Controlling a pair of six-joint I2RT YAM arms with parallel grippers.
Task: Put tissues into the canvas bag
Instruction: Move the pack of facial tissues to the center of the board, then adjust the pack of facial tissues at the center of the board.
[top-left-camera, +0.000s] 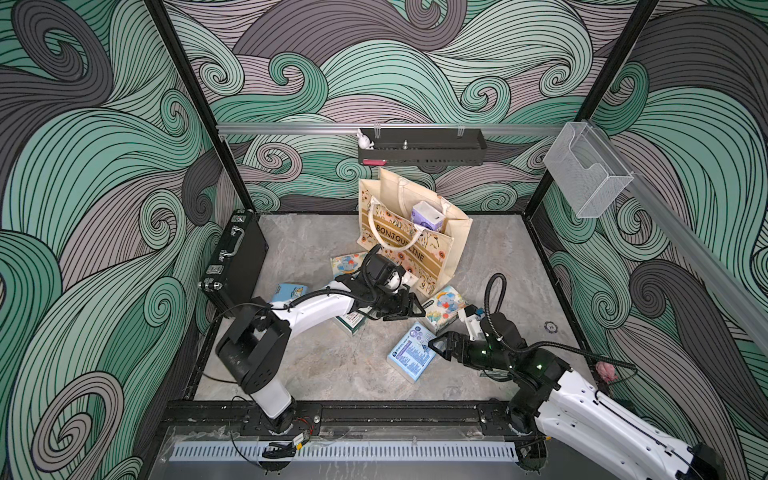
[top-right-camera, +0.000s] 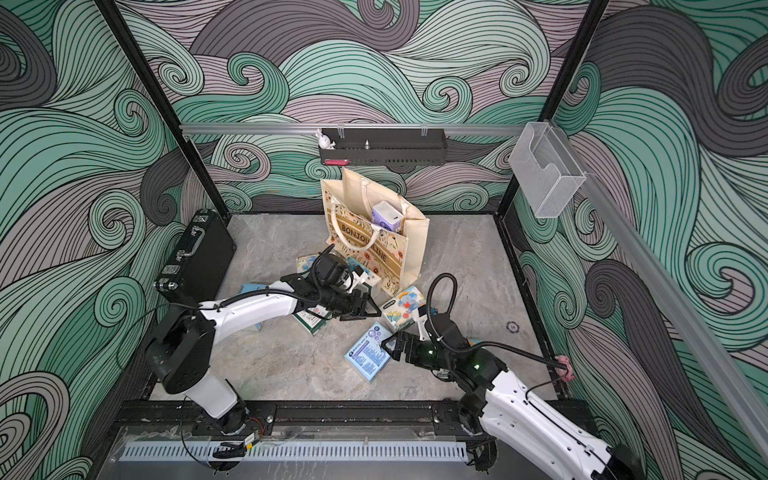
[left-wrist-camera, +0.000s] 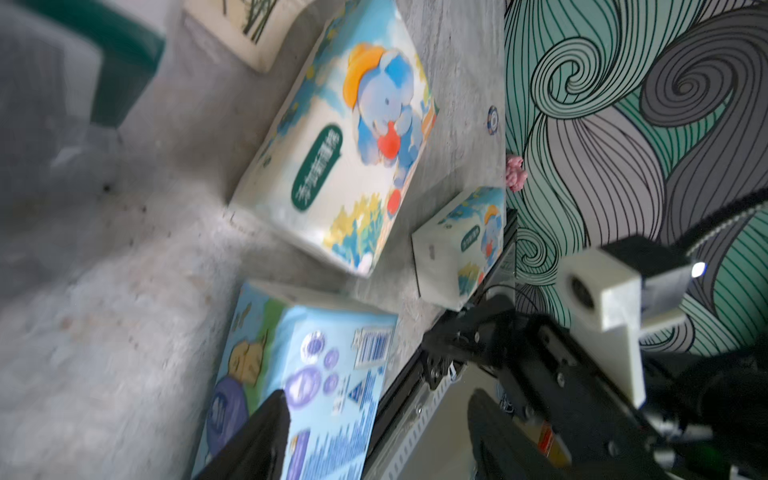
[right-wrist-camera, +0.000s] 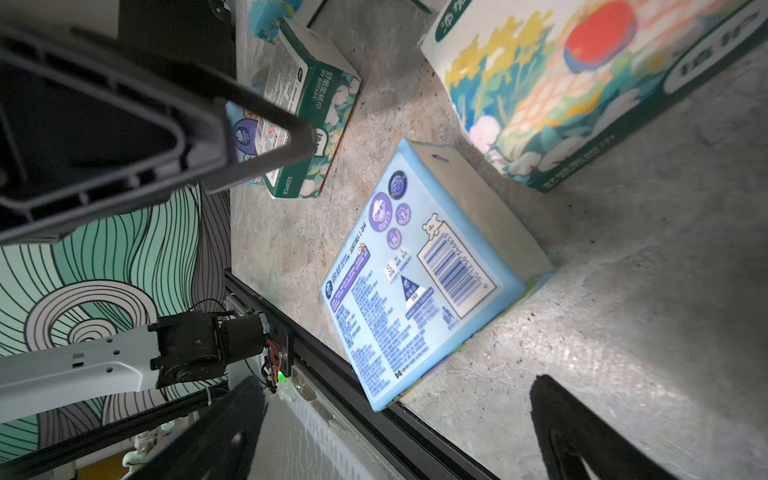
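Note:
The canvas bag (top-left-camera: 432, 253) (top-right-camera: 390, 257) stands upright at the back with a purple tissue pack (top-left-camera: 426, 216) (top-right-camera: 386, 216) inside it. On the floor lie an elephant-print pack (top-left-camera: 444, 307) (left-wrist-camera: 345, 137), a dark green pack (top-left-camera: 351, 322) (right-wrist-camera: 316, 108) and a light blue pack (top-left-camera: 411, 353) (top-right-camera: 368, 353) (right-wrist-camera: 415, 270). My left gripper (top-left-camera: 415, 309) (left-wrist-camera: 378, 399) hovers open and empty in front of the bag. My right gripper (top-left-camera: 436, 345) (right-wrist-camera: 399, 395) is open at the light blue pack's edge, holding nothing.
A black briefcase (top-left-camera: 235, 257) leans on the left wall. Two more packs (top-left-camera: 347, 264) (top-left-camera: 289, 293) lie behind the left arm. A small elephant-print pack (left-wrist-camera: 461, 245) sits beside the right arm. A black shelf (top-left-camera: 422, 151) and a clear holder (top-left-camera: 586, 170) hang on the walls.

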